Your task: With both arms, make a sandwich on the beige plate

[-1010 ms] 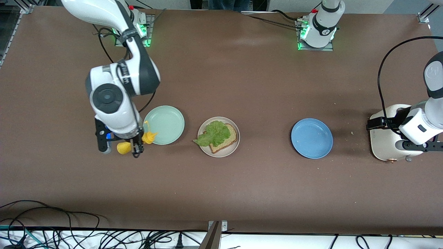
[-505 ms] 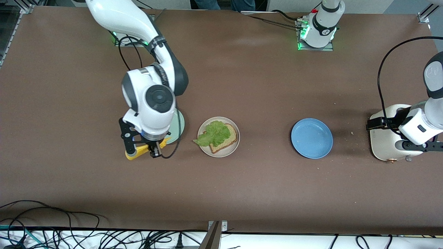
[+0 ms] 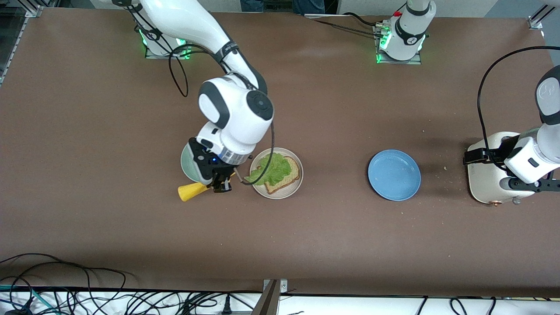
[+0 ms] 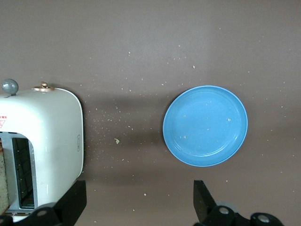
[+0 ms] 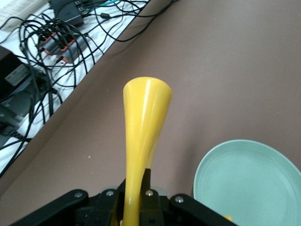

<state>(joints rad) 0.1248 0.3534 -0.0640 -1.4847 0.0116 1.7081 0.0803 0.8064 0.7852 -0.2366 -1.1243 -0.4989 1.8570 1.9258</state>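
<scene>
Since the earlier frames, the right gripper [image 3: 221,186] had swung from the centre-left of the front view toward the middle, carrying a pair of yellow tongs clamped between its narrow fingers, and hung just beside the beige plate [image 3: 292,189], partly over the mint-green plate [image 3: 187,164]. On the beige plate lay 1 bread slice [image 3: 289,175] topped with a lettuce leaf [image 3: 271,169]. At the right edge of the front view, the left gripper [image 4: 141,207] waited with jaws wide above the table, between the white toaster [image 4: 51,141] and the blue plate [image 3: 394,175].
</scene>
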